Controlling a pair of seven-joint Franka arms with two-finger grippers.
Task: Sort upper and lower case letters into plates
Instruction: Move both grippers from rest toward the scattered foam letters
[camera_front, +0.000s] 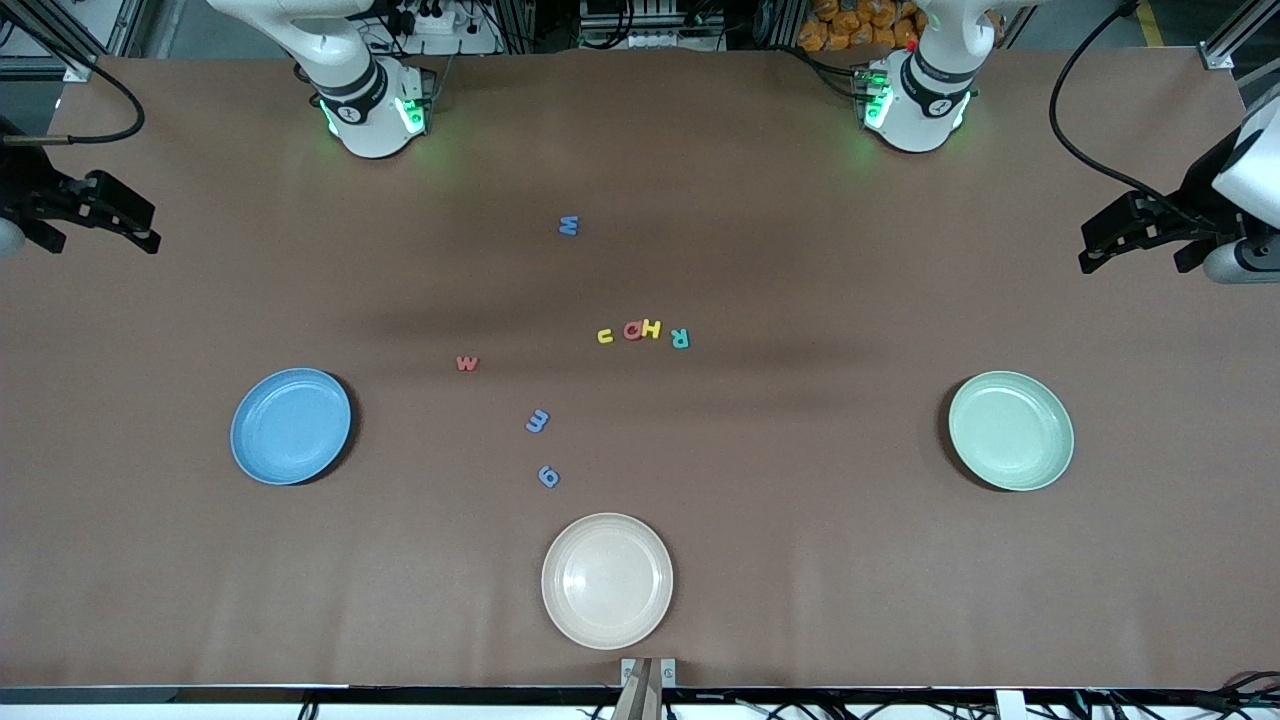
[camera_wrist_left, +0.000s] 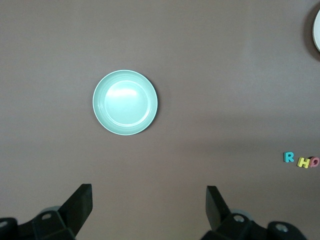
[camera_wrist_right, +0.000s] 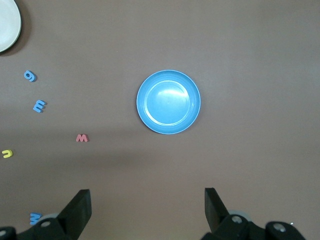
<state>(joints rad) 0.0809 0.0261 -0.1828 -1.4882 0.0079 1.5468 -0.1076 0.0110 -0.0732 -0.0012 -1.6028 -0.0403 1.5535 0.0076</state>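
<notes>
Eight small letters lie mid-table: a blue w (camera_front: 568, 226) nearest the bases, a row of yellow u (camera_front: 605, 336), red Q (camera_front: 632, 329), yellow H (camera_front: 652, 328) and teal R (camera_front: 680, 338), a red w (camera_front: 467, 363), a blue m (camera_front: 538, 421) and a blue g (camera_front: 548, 476). The blue plate (camera_front: 290, 426) is empty toward the right arm's end, and the mint green plate (camera_front: 1010, 430) is empty toward the left arm's end. My left gripper (camera_front: 1135, 250) is open and empty, high over its end, looking down on the green plate (camera_wrist_left: 125, 102). My right gripper (camera_front: 100, 235) is open and empty, high over its end, looking down on the blue plate (camera_wrist_right: 168, 102).
A cream-white plate (camera_front: 607, 580) sits empty near the front edge, nearer to the front camera than the blue g. Both arm bases stand along the table's back edge. Black cables hang at both ends of the table.
</notes>
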